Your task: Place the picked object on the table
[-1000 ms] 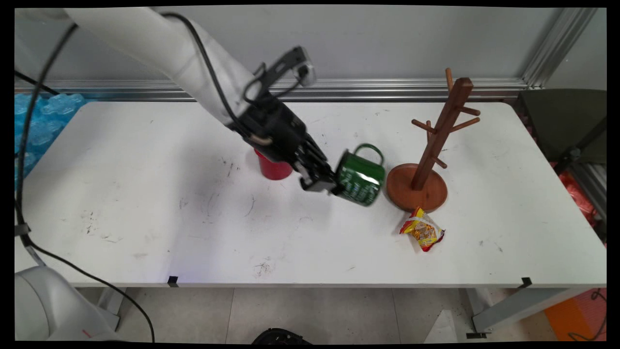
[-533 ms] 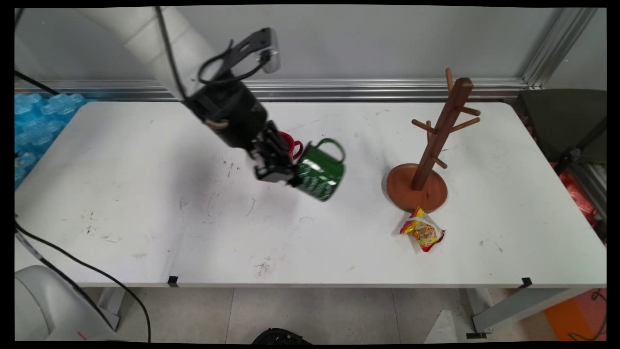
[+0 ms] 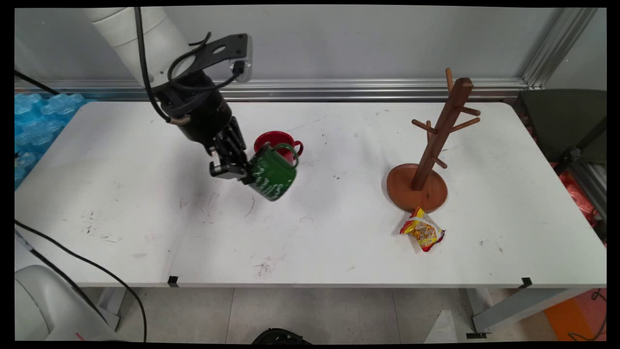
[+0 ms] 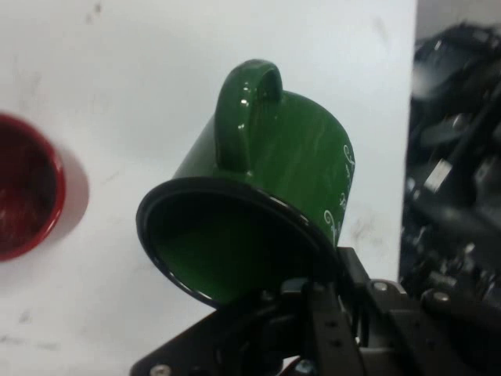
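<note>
**Green mug held above the bench**

The green mug hung tilted over the white bench, handle uppermost, its rim pinched by the fingers of the gripper (white lettering showed on its side). Just behind stood a red mug. Well apart to the right were a wooden mug tree and a snack packet

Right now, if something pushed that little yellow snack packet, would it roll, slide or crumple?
The snack packet lies flat on the white table, so it would probably slide, not roll. Its crinkled, puffy foil suggests it is light and would likely dent or crumple when squeezed.
</note>
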Available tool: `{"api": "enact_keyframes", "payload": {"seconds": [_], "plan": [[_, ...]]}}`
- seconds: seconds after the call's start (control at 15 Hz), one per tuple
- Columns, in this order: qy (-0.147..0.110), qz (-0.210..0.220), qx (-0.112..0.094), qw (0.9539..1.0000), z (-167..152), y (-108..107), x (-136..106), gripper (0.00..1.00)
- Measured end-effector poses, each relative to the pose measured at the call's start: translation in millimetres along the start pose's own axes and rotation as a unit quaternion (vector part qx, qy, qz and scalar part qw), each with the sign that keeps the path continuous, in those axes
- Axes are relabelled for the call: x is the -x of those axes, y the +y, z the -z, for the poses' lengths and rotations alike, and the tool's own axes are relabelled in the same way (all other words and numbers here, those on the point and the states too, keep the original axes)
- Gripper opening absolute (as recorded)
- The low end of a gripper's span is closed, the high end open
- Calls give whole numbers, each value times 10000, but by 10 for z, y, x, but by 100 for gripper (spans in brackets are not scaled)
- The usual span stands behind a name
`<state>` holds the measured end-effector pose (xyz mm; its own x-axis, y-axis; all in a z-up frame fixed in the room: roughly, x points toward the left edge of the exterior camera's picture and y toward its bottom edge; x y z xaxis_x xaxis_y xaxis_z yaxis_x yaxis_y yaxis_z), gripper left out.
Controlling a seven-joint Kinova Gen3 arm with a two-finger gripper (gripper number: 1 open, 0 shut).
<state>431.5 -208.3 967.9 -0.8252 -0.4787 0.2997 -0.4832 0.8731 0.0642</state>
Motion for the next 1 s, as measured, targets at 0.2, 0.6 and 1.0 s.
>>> {"api": "enact_keyframes", "payload": {"seconds": [0.2, 0.6, 1.0], "plan": [[-364, -53, -118, 9993, -49, -15, -23, 0], [-985, -120, -270, 9947, -284, -13, -62, 0], [-1412, -228, -438, 9887, -575, -39, -139, 0]]}}
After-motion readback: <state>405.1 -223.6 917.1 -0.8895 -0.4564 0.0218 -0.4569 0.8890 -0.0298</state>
